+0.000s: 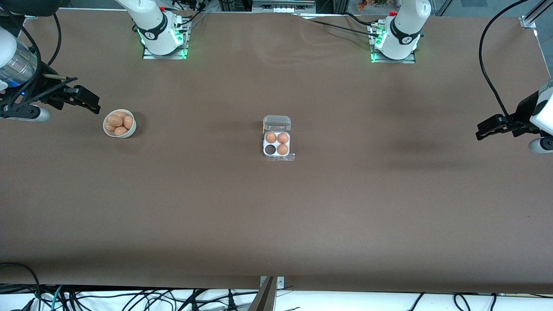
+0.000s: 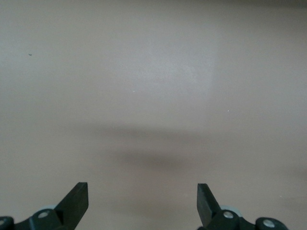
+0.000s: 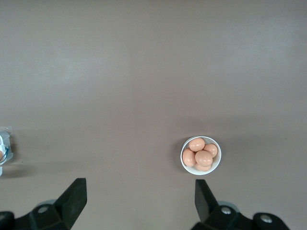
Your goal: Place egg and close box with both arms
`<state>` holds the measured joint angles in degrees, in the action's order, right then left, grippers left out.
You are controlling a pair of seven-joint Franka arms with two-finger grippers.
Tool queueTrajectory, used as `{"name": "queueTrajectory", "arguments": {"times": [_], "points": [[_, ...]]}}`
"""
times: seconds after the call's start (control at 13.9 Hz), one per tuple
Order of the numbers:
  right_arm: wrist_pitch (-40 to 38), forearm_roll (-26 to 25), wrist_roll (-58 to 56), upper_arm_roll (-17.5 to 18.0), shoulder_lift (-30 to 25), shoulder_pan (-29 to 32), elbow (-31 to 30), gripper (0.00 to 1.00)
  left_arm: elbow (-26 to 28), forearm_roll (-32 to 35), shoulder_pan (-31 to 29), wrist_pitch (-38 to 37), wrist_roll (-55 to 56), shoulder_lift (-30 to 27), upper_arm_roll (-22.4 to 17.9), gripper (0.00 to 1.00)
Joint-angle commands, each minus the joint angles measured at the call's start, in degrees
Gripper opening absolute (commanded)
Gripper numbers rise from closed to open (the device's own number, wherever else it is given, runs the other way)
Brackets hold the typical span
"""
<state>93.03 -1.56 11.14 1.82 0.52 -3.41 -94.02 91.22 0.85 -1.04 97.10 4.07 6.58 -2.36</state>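
Observation:
The box (image 1: 276, 144) sits at the middle of the table, its clear lid (image 1: 277, 123) open and standing on the side toward the robot bases. Three brown eggs fill three cells; one cell (image 1: 270, 149) is empty. A round white bowl (image 1: 119, 123) of several brown eggs stands toward the right arm's end; it also shows in the right wrist view (image 3: 201, 155). My right gripper (image 1: 88, 103) is open and empty, in the air beside the bowl. My left gripper (image 1: 484, 129) is open and empty, over bare table at the left arm's end.
The brown table top (image 1: 276, 216) is bare around the box. The edge of the box shows at the border of the right wrist view (image 3: 4, 148). Cables hang along the table edge nearest the front camera (image 1: 129, 298).

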Motion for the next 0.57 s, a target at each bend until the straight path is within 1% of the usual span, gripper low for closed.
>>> {"name": "queueTrajectory", "arguments": {"times": [0.0,0.5], "points": [[0.22,0.42,1.24,-0.15,-0.08,-0.11,0.25,1.0,-1.39,0.2,-0.19,-0.5,-0.47,0.54,0.07,1.0],[0.04,0.16,0.64,-0.15,-0.08,-0.19,0.24,1.0,-1.48,0.2,-0.19,-0.5,-0.47,0.54,0.07,1.0]]}}
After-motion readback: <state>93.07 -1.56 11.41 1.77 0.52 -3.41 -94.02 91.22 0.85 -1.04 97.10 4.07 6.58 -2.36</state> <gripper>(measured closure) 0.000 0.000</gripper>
